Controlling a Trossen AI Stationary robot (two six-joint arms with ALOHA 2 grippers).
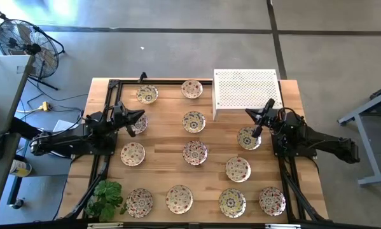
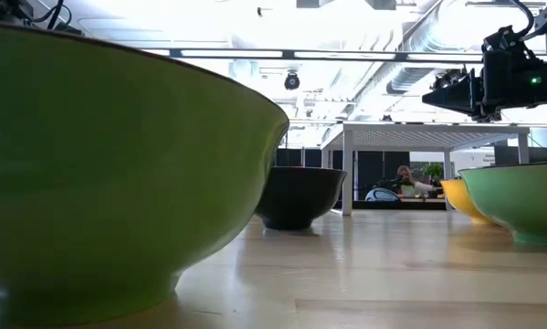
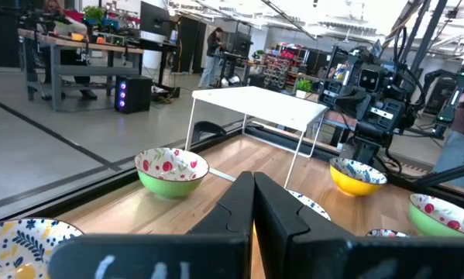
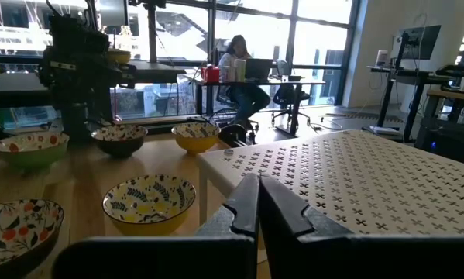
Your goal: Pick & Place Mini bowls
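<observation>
Several mini bowls with floral patterns stand upright on their bases in rows across the wooden table (image 1: 165,143), among them one (image 1: 194,121) at the middle and one (image 1: 238,168) toward the right. My left gripper (image 1: 141,115) is shut and held level above a bowl (image 1: 139,125) at the table's left side. My right gripper (image 1: 249,114) is shut too. It hovers level by the white perforated stand (image 1: 246,92), above another bowl (image 1: 248,138). Both wrist views show the fingers closed with nothing between them: left gripper (image 3: 253,203), right gripper (image 4: 259,203).
The white perforated stand (image 4: 363,186) rests on thin legs at the table's far right. A black frame (image 1: 107,121) runs along the left and right edges. A green plant (image 1: 104,198) sits at the near left corner. Beyond the table there is a fan (image 1: 25,41) on the floor.
</observation>
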